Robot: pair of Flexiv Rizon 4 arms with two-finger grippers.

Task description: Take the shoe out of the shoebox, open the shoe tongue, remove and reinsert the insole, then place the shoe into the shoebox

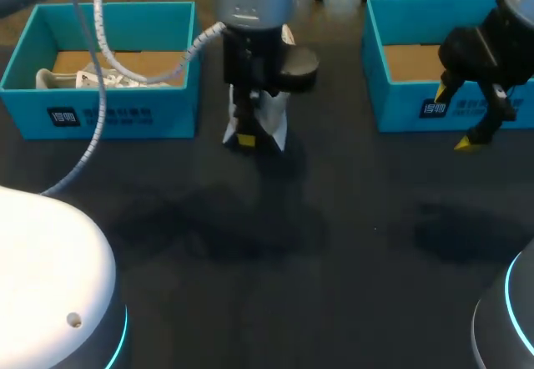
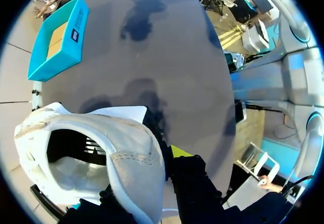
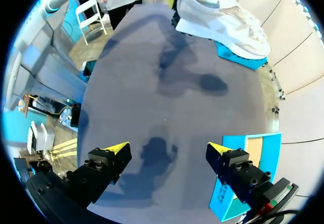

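We record our left gripper pinching the heel end of the white stitched fabric sneaker over the dark matte table, and our right gripper spread near the right-hand rectangular teal cardboard shoebox.

Left arm reaches to far centre, wrist pointing down; left gripper clamps the shoe. Right gripper hangs at far right, tilted, fingers spread wide, holding nothing.
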